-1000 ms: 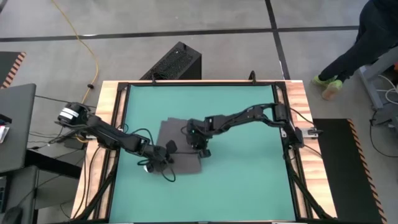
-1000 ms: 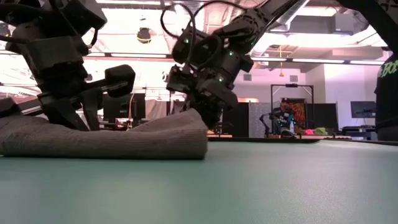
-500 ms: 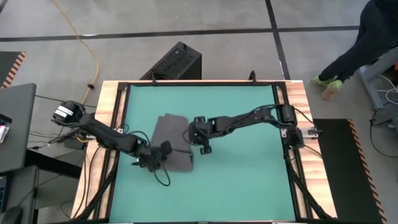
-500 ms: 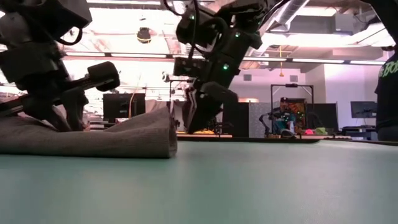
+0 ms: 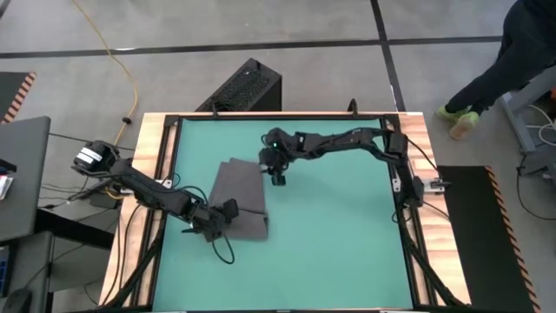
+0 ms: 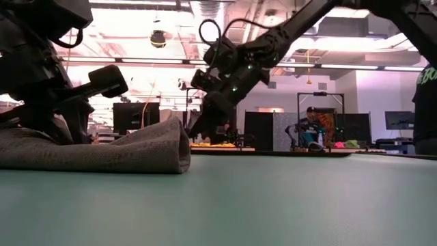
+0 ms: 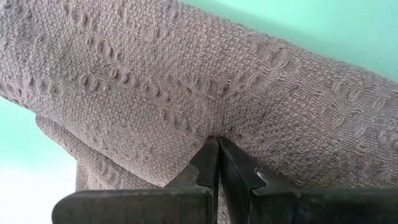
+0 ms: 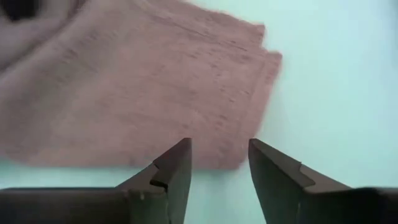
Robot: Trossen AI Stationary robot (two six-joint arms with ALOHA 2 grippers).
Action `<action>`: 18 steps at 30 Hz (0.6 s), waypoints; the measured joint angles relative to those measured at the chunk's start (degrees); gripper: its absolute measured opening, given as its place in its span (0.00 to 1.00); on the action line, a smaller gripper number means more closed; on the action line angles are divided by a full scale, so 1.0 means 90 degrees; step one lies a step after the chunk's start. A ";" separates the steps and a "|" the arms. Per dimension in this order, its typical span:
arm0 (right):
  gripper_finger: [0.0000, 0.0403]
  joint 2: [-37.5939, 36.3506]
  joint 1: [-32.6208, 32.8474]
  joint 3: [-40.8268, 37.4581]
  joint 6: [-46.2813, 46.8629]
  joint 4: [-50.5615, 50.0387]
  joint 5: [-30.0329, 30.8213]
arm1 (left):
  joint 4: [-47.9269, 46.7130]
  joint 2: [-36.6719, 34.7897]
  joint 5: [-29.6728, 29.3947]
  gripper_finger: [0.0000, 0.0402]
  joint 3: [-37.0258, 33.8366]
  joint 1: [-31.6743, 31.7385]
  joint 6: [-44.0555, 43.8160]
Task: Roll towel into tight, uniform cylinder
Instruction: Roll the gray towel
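Grey cloth is pressed under the left gripper [image 7: 217,163], its fingers shut on the towel [image 5: 239,198] at the lower left of the high view. The right gripper [image 5: 276,176] has let go and lifted off: a second ago it pressed on the cloth mid-frame, now it hovers parted and empty by the towel's upper right corner. The fold is laid, so rolling proper has yet to start, I'd say. The teal mat [image 5: 339,243] lies bare right of the towel, while the wooden table frame [image 5: 148,156] sits near the left arm.
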 joint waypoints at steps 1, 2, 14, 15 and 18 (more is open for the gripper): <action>0.45 0.0047 -0.0047 0.0019 0.0070 0.0178 -0.0086 | 0.0007 0.0000 -0.0005 0.00 0.0000 0.0000 0.0000; 0.47 0.0062 -0.0087 0.0017 0.0112 0.0154 -0.0109 | 0.0010 0.0000 -0.0001 0.00 0.0000 0.0000 -0.0014; 0.54 0.0496 -0.0097 0.0019 0.0618 0.0390 -0.0167 | 0.0080 0.0002 -0.0010 0.00 -0.0015 0.0002 -0.0204; 0.54 0.0555 -0.0106 0.0013 0.0663 0.0414 -0.0166 | 0.0083 0.0005 -0.0010 0.00 -0.0015 0.0002 -0.0198; 0.54 0.0708 -0.0121 0.0017 0.0858 0.0691 -0.0166 | 0.0085 0.0005 -0.0009 0.00 -0.0015 0.0002 -0.0197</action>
